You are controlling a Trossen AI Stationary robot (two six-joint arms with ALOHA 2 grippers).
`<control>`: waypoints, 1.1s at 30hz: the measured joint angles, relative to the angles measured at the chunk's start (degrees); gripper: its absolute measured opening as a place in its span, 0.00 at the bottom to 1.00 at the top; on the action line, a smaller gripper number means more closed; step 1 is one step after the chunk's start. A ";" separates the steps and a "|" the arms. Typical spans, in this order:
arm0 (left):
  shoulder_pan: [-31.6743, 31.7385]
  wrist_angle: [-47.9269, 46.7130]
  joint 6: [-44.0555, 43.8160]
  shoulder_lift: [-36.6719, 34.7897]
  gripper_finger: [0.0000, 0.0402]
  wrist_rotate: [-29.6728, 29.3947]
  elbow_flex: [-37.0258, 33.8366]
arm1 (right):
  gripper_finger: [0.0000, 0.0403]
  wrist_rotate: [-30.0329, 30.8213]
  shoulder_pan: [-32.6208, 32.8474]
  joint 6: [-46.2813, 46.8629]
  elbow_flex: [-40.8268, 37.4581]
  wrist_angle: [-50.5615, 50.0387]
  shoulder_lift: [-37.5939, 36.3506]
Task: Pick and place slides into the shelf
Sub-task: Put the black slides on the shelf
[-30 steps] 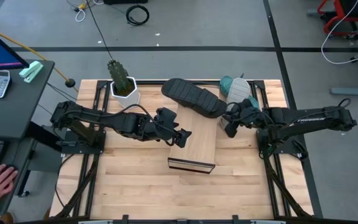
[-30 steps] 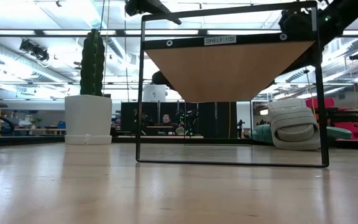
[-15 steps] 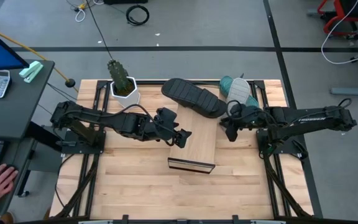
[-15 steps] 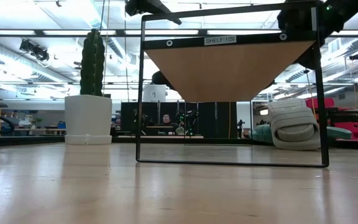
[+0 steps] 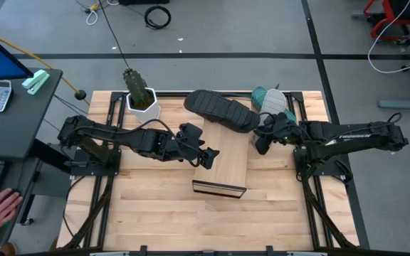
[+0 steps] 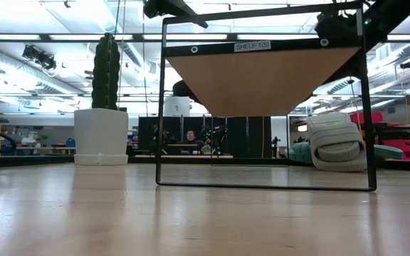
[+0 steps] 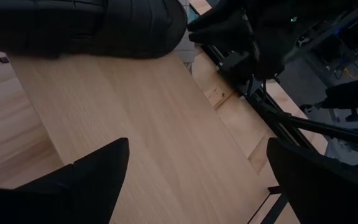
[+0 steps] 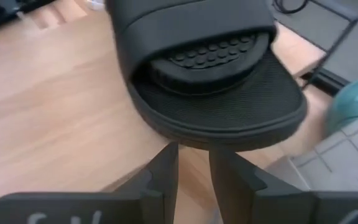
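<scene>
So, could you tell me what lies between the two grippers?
In the high view, only bare shelf board lies between left gripper and right gripper.

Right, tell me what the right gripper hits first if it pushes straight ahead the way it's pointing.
Most likely the black foam slide sandal: in the right wrist view its rounded end sits directly ahead of the right gripper, whose fingers are nearly closed. It lies on the light-wood shelf board. The gap between them is hard to judge.

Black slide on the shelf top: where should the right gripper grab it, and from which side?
Judging from the pose, grip the black slide at its rounded end rim nearest the right gripper, coming in level from the shelf's right edge. That end overhangs the board toward it, and in the right wrist view the rim sits just beyond the nearly closed fingers, so they must open first.
</scene>
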 joint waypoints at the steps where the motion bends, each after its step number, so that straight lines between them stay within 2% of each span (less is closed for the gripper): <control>1: 0.00 -0.02 0.00 0.00 0.96 0.00 0.00 | 0.24 0.35 0.00 -0.02 0.00 -0.31 0.00; 9: 0.00 -0.02 0.09 0.00 0.96 0.00 0.00 | 0.24 3.35 -0.23 -1.13 0.00 -1.64 0.00; 14: 0.00 -0.02 0.07 0.00 0.96 0.00 0.00 | 0.24 -5.64 -0.03 4.67 0.00 -4.09 -0.13; 18: 0.00 -0.02 0.07 0.00 0.96 0.00 0.00 | 0.24 -9.85 1.43 3.47 0.00 -1.62 -0.13; 26: 0.00 -0.02 -0.04 0.00 0.96 0.00 0.00 | 0.24 -6.64 1.45 0.22 0.00 2.14 -0.03; 33: -0.23 0.05 -0.09 0.02 0.96 0.00 0.00 | 0.24 -3.17 -1.57 -1.07 0.00 2.13 0.09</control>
